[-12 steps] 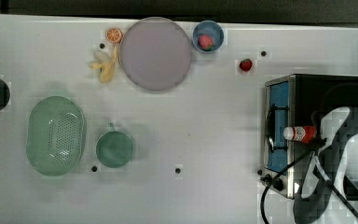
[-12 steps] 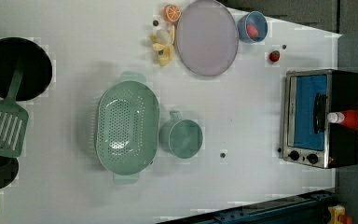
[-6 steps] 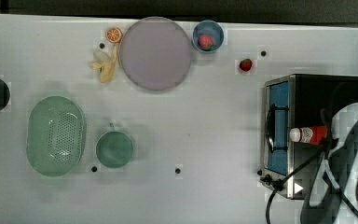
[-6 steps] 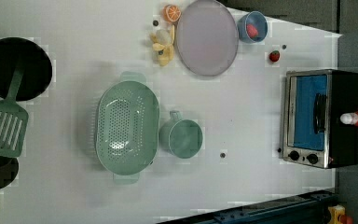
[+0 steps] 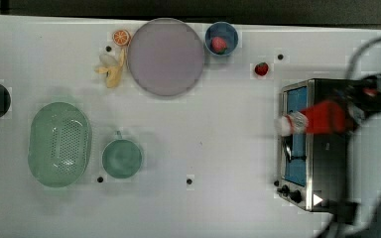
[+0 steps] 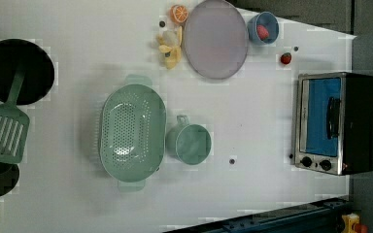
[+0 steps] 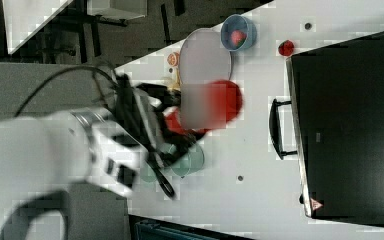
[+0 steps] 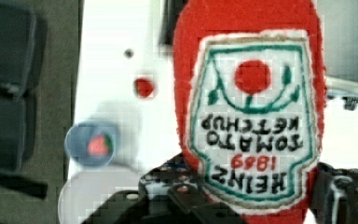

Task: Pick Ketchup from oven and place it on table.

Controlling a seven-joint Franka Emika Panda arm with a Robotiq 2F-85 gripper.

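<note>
Green plastic fills the top view's left: an oval colander (image 5: 59, 144) with a matching cup (image 5: 122, 158) just beside it on the white table (image 5: 218, 144). Further toward the top view's upper edge, a peeled banana (image 5: 110, 69) and an orange slice (image 5: 121, 36) lie next to a large grey plate (image 5: 165, 56). To its right are a blue bowl (image 5: 221, 38) holding a strawberry, and a loose strawberry (image 5: 261, 69). At the top view's far right stands the oven (image 5: 311, 144), its blue glass door shut in the left view. The ketchup (image 5: 317, 119) hangs over the oven's top, white cap pointing toward the top view's left, past the door edge. The gripper (image 5: 364, 106) holds it at the base end. In the wrist view the dark fingers (image 8: 182, 198) pinch the bottle's lower end, its label facing the camera.
</note>
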